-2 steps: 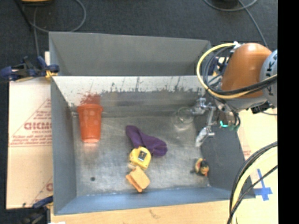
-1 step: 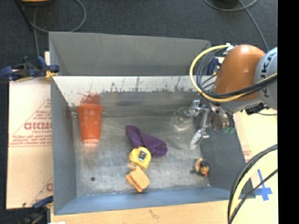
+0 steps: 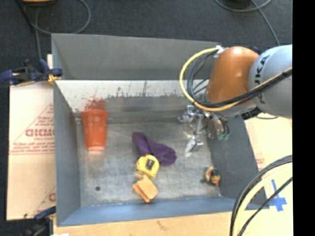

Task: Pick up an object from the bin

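Observation:
My gripper [image 3: 193, 145] hangs over the right part of the bin floor, with its metal fingers pointing down and nothing visible between them. Just to its left lies a purple cloth-like thing [image 3: 153, 148], a short gap away. A yellow tape measure [image 3: 147, 165] sits at the purple thing's lower end. Below the gripper to the right, a small yellow and dark toy [image 3: 212, 176] rests near the bin's right wall.
An orange cup [image 3: 94, 128] lies on its side by the left wall. A tan and orange block [image 3: 145, 189] sits near the front wall. The arm with its orange cover and cables comes in over the right rim.

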You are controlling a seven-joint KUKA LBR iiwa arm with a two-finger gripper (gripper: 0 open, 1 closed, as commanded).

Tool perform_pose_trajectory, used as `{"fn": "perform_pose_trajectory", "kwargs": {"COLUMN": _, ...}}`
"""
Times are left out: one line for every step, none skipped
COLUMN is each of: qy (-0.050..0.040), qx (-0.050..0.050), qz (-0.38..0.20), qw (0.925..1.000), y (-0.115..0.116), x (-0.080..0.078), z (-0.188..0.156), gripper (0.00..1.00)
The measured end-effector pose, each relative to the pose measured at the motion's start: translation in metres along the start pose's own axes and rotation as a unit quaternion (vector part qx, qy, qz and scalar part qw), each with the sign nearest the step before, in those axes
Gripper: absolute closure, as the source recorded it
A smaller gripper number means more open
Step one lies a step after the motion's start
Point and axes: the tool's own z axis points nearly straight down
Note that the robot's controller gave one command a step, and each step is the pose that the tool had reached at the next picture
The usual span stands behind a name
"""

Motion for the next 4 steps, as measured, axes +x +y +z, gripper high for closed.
{"fn": "perform_pose_trajectory", "kwargs": {"qy": -0.0027, "qx": -0.001, "qz": 0.007, "qw": 1.0, "y": 0.018, "x": -0.018, "z": 0.021, "gripper": 0.0}}
{"fn": "perform_pose_trajectory", "kwargs": {"qy": -0.0002, "qx": 0.0, "qz": -0.061, "qw": 0.9981, "y": 0.061, "x": -0.003, "z": 0.018, "gripper": 0.0}}
{"fn": "perform_pose_trajectory", "kwargs": {"qy": -0.001, "qx": -0.002, "qz": -0.045, "qw": 0.999, "y": 0.072, "x": 0.019, "z": 0.024, "gripper": 0.0}}
{"fn": "perform_pose_trajectory", "kwargs": {"qy": -0.0006, "qx": -0.001, "qz": 0.084, "qw": 0.9964, "y": 0.068, "x": 0.019, "z": 0.042, "gripper": 0.0}}
